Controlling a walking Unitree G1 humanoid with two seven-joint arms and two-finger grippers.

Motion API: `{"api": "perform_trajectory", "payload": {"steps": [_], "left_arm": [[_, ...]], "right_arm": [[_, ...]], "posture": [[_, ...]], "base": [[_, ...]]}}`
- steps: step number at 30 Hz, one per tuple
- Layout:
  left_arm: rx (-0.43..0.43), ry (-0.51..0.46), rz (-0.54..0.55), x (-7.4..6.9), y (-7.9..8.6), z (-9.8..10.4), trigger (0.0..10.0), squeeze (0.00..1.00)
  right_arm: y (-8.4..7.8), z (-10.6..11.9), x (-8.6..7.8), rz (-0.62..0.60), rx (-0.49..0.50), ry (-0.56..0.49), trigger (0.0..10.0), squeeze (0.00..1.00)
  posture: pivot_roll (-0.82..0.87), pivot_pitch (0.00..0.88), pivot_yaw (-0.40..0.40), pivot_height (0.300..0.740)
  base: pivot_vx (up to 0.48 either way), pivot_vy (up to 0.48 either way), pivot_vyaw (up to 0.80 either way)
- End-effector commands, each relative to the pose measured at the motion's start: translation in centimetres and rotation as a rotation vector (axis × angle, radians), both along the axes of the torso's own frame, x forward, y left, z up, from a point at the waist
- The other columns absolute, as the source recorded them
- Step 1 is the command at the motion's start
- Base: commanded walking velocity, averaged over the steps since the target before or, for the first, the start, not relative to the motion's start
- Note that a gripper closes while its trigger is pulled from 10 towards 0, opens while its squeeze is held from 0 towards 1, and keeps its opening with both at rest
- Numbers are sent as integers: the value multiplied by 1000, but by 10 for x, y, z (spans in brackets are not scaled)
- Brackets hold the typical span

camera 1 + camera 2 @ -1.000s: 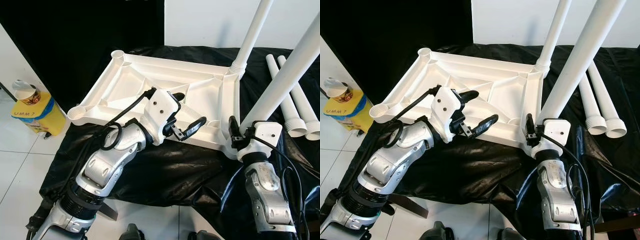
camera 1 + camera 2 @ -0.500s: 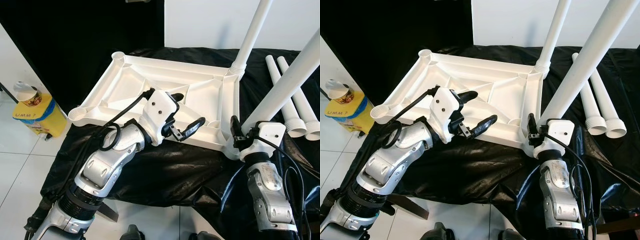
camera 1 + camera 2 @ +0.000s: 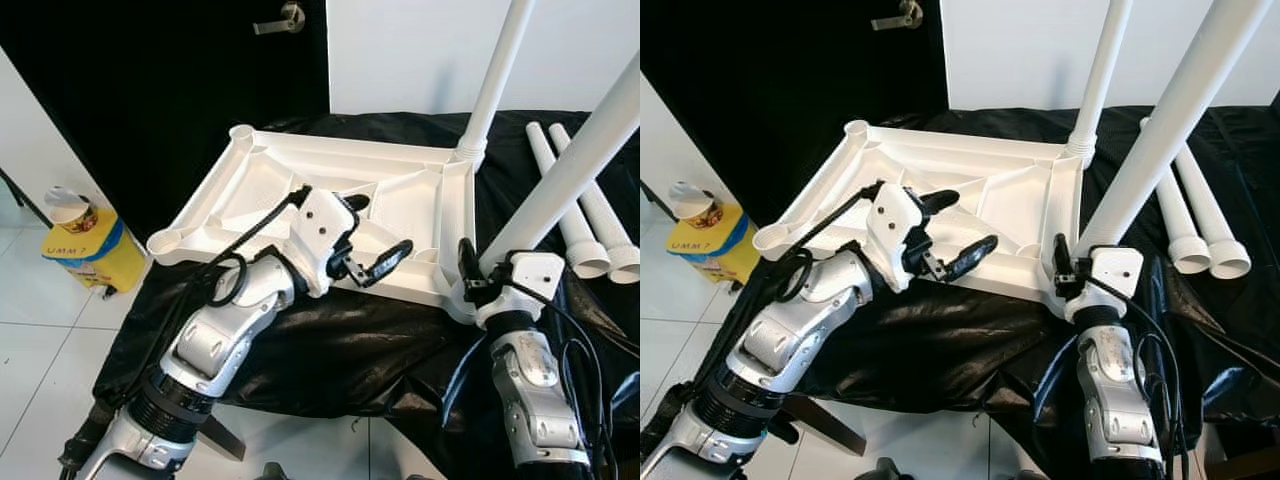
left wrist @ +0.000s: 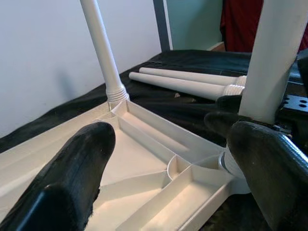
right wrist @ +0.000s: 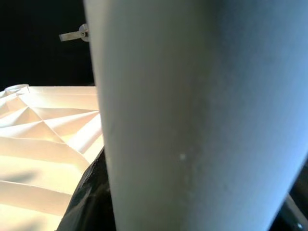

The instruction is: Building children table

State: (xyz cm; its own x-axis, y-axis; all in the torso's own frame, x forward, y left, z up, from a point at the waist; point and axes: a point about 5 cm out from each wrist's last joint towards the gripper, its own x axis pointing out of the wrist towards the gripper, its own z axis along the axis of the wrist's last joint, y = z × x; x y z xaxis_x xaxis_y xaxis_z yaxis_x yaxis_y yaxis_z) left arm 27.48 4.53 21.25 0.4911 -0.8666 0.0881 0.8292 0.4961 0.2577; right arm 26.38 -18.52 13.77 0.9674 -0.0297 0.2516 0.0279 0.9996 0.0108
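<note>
A white tabletop (image 3: 270,175) lies upside down on black cloth. One white leg (image 3: 495,75) stands in its far right corner. A second leg (image 3: 585,150) leans steeply with its foot at the near right corner socket (image 3: 462,300). My right gripper (image 3: 484,275) is shut on this leg just above the socket, and the leg (image 5: 192,120) crowds the right wrist view. My left gripper (image 3: 965,222) hovers open over the tabletop's ribbed underside, nothing between its fingers (image 4: 72,173). Two loose legs (image 3: 580,215) lie on the cloth to the right.
The black cloth (image 3: 340,340) drapes over the near edge. A yellow box with a paper cup (image 3: 85,245) stands on the tiled floor at left. A black door with a lever handle (image 3: 280,18) and a white wall are behind.
The camera has tilted up a little, bringing the door handle into view. Both arms hold about the same poses; the right gripper stays on the leg and the left stays open.
</note>
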Motion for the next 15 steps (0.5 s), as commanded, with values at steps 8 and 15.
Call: {"api": "perform_trajectory", "payload": {"steps": [8, 15], "left_arm": [[38, 2, -116, 0, -4, -6, 10000, 0], [43, 27, -147, 1, -2, -11, 10000, 0]], "right_arm": [[-2, -14, 3, 5, -19, 48, 10000, 0], [-5, -11, 9, 20, -49, 24, 10000, 0]], "posture": [[-76, 0, 64, 740], [-76, 0, 65, 740]], "base": [[0, 0, 0], [0, 0, 0]]}}
